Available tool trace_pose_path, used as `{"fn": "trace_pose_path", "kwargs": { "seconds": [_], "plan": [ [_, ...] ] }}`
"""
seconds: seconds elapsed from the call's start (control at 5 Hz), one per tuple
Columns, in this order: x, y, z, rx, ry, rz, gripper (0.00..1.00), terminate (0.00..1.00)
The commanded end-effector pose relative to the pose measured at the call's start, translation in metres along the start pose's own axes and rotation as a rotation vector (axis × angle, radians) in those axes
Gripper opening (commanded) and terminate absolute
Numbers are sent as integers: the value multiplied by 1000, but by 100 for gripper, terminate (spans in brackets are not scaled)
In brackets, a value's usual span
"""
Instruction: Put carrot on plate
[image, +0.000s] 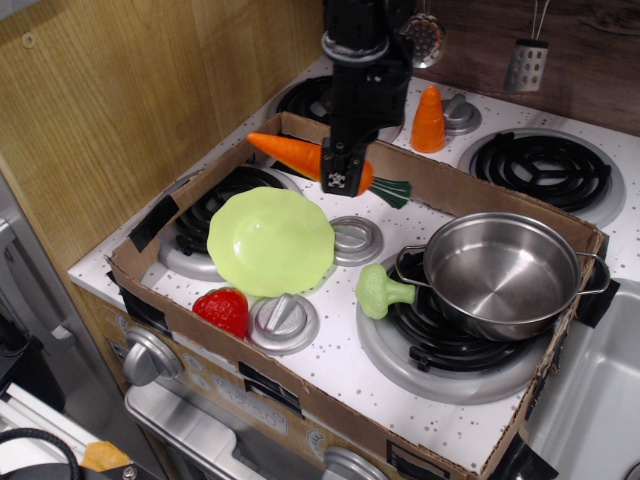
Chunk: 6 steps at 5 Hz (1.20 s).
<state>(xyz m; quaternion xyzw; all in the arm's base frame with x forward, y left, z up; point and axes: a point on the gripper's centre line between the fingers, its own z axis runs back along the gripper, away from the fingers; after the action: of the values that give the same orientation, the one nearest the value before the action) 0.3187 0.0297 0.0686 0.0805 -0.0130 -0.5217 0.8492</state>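
Hand (340, 181) grips the carrot (300, 158) (stem end right), lifted above the stove surface (400, 370), just behind the plate (270, 241)

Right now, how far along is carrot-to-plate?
Done: the carrot is picked up, clamped near its stem end in the jaws of the gripper and held clear of the stovetop. In hand: carrying it; it hangs behind the plate, not over its middle. Left: move over the plate, which has nothing on it, lower, and open the jaws.
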Motion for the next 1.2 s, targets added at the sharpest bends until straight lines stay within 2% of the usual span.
{"fn": "trace_pose_path", "kwargs": {
  "seconds": [0.0, 0.2, 0.4, 0.6, 0.8, 1.0],
  "plan": [
    [-16, 19, 10, -16, -7, 477, 0, 0],
    [-27, 16, 4, 23, -1, 653, 0, 0],
    [-37, 6, -3, 113, -40, 749, 0, 0],
    [-29, -8, -11, 179, -52, 817, 0, 0],
    [-27, -14, -19, 209, -83, 810, 0, 0],
    [-27, -11, -19, 213, -99, 795, 100, 0]
  ]
}}
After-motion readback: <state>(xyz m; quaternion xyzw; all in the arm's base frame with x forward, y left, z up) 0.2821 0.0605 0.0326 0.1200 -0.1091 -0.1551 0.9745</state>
